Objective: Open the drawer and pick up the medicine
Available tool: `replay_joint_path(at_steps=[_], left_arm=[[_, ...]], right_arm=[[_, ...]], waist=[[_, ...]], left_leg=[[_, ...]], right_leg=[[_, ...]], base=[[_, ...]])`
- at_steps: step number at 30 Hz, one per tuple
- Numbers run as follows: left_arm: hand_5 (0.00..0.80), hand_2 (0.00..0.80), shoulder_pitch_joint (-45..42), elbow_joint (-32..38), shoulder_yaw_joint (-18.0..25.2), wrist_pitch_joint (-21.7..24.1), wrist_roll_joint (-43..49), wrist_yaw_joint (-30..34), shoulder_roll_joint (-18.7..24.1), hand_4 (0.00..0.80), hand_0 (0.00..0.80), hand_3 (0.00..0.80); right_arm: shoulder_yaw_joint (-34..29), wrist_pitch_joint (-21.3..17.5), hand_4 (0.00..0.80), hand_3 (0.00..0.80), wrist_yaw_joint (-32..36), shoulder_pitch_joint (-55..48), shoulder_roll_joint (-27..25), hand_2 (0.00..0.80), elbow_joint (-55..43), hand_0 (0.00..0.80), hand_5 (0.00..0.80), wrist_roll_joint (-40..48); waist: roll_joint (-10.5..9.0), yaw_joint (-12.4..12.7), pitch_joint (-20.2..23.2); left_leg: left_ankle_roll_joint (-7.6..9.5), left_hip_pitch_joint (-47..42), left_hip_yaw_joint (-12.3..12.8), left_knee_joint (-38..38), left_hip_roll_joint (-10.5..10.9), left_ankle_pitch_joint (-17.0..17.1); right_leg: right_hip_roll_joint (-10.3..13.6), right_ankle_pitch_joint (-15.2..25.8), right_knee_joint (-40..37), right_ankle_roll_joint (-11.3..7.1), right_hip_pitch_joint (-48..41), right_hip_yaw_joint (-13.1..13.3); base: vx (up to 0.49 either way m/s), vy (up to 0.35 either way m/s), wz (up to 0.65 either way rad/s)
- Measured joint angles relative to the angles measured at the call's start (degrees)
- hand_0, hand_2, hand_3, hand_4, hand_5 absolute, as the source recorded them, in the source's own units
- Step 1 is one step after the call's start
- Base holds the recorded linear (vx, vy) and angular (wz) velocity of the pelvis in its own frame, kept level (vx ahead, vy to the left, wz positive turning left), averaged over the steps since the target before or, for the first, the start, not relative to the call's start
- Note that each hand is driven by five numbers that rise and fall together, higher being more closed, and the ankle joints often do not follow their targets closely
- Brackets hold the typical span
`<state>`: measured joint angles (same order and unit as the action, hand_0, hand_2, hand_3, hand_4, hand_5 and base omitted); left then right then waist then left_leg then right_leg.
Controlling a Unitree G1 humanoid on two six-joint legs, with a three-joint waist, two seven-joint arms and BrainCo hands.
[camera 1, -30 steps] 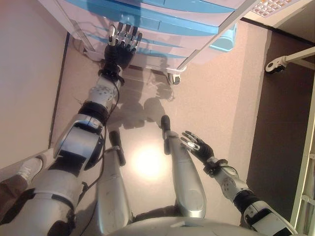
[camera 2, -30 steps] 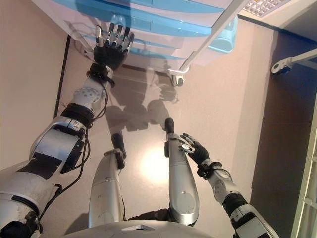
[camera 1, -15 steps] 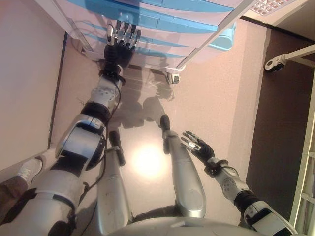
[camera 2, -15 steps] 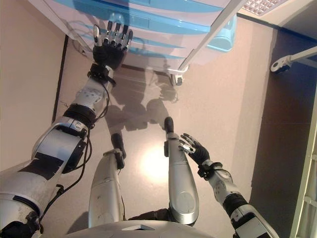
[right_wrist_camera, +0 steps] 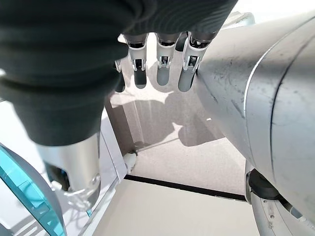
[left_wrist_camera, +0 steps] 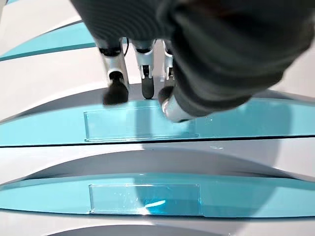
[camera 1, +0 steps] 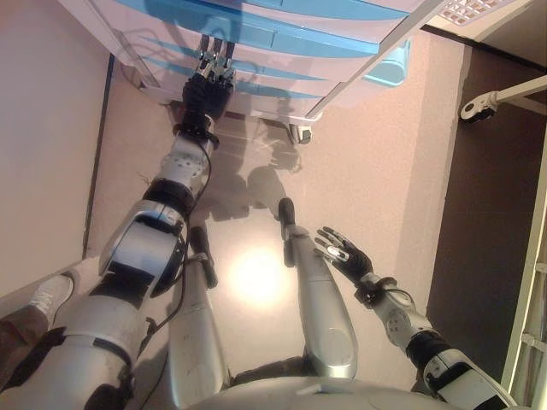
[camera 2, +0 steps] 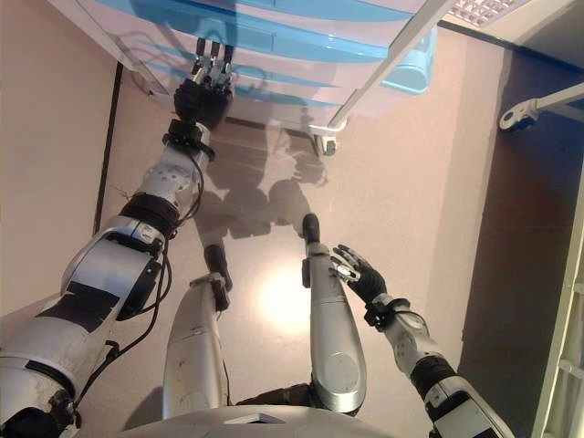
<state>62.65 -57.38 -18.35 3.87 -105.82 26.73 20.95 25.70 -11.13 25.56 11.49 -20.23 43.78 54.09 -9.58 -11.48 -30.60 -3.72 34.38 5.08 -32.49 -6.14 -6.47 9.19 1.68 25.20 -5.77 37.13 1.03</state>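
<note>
A white wheeled cabinet (camera 1: 342,64) with several blue drawer fronts stands ahead, all drawers shut. My left hand (camera 1: 205,90) is stretched up against one of its lower drawers. In the left wrist view its dark fingertips (left_wrist_camera: 115,92) rest in the groove just above a blue drawer front (left_wrist_camera: 246,120), fingers close together and nearly straight, thumb lying on the blue strip. A second blue front (left_wrist_camera: 147,196) shows below it. No medicine is visible. My right hand (camera 1: 346,254) hangs low on the right, fingers (right_wrist_camera: 165,73) spread, holding nothing.
A castor (camera 1: 297,134) sits under the cabinet's near corner, and a pale blue bin (camera 1: 389,68) hangs at its side. A white wheeled leg (camera 1: 479,107) reaches in from the right. A person's shoe (camera 1: 51,290) is at the lower left by the wall.
My left hand has stayed at the drawer front. Its spread fingers have drawn together with their tips in the groove. The right hand has stayed put.
</note>
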Motion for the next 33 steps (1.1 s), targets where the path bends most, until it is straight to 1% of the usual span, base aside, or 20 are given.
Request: replay_joint_path(at_steps=[4,5,6,9,10,12,13,27,33], left_arm=[[0.693,0.693,-0.2,0.0,0.0,0.1,0.0,-0.1,0.0,0.693,0.693,0.693],[0.649,0.649,-0.2,0.0,0.0,0.1,0.0,-0.1,0.0,0.649,0.649,0.649],[0.649,0.649,-0.3,0.0,0.0,0.1,0.0,-0.1,0.0,0.649,0.649,0.649],[0.693,0.693,-0.4,0.0,0.0,0.1,0.0,-0.1,0.0,0.693,0.693,0.693],[0.715,0.715,-0.5,0.0,0.0,0.1,0.0,-0.1,0.0,0.715,0.715,0.715],[0.787,0.787,-0.9,0.0,0.0,0.1,0.0,-0.1,0.0,0.787,0.787,0.787],[0.800,0.800,-1.0,0.0,0.0,0.1,0.0,-0.1,0.0,0.800,0.800,0.800],[0.800,0.800,-1.3,0.0,0.1,-0.2,0.0,0.0,0.1,0.800,0.800,0.800],[0.800,0.800,-3.2,0.0,0.2,-1.4,0.0,2.2,0.4,0.800,0.800,0.800]], right_arm=[[0.0,0.0,0.000,0.000,0.0,0.0,0.0,0.000,0.0,0.000,0.000,0.0],[0.0,0.0,0.000,0.000,0.0,0.0,0.0,0.000,0.0,0.000,0.000,0.0],[0.0,0.0,0.000,0.000,0.0,0.0,0.0,0.000,0.1,0.000,0.000,0.0],[0.0,-0.1,0.000,0.000,0.0,0.0,0.0,0.000,0.2,0.000,0.000,0.0],[0.0,-0.1,0.000,0.000,0.0,0.0,0.0,0.000,0.2,0.000,0.000,0.0],[0.0,0.0,0.000,0.000,0.0,0.0,0.0,0.000,0.3,0.000,0.000,0.0],[0.0,0.0,0.000,0.000,0.0,0.0,0.0,0.000,0.4,0.000,0.000,0.0],[0.0,-0.1,0.000,0.000,0.0,0.0,0.0,0.000,0.7,0.000,0.000,0.0],[0.0,-0.1,0.000,0.000,0.0,0.0,0.0,0.000,0.7,0.000,0.000,-0.1]], waist=[[0.00,0.0,0.0],[0.00,0.0,0.0],[0.00,0.0,0.0],[0.00,0.0,0.0],[0.00,0.0,0.0],[0.00,0.0,0.0],[0.00,0.1,0.0],[0.03,0.3,0.0],[0.06,0.6,0.0]], left_leg=[[0.00,-0.1,0.0,0.0,0.0,0.0],[0.00,-0.1,0.0,0.0,0.0,0.0],[-0.01,-0.2,0.1,0.0,0.0,0.0],[-0.01,-0.3,0.1,0.0,0.0,0.0],[-0.01,-0.4,0.1,0.0,0.0,0.0],[-0.01,-0.7,0.2,0.2,0.0,0.0],[-0.01,-0.8,0.2,0.3,0.0,0.0],[-0.10,-1.3,0.4,0.9,0.1,0.4],[-0.34,-2.3,0.5,2.0,0.2,0.9]], right_leg=[[0.0,0.0,0.1,0.00,0.0,0.1],[0.0,0.0,0.2,0.00,0.0,0.1],[0.0,0.0,0.2,0.00,0.0,0.1],[0.0,0.0,0.2,0.00,-0.1,0.1],[0.0,0.0,0.2,0.00,-0.2,0.1],[0.0,0.0,0.1,0.03,-0.4,0.1],[0.0,0.0,0.1,0.05,-0.5,0.1],[0.1,-0.1,0.2,0.13,-0.6,0.1],[0.1,-0.2,0.2,0.34,-1.0,0.1]], base=[[0.000,0.000,0.00],[0.000,0.000,0.00],[0.000,0.000,0.00],[0.000,0.000,0.00],[0.000,0.000,0.00],[0.000,0.000,0.00],[0.000,0.000,0.00],[0.000,0.000,0.00],[0.000,0.000,0.00]])
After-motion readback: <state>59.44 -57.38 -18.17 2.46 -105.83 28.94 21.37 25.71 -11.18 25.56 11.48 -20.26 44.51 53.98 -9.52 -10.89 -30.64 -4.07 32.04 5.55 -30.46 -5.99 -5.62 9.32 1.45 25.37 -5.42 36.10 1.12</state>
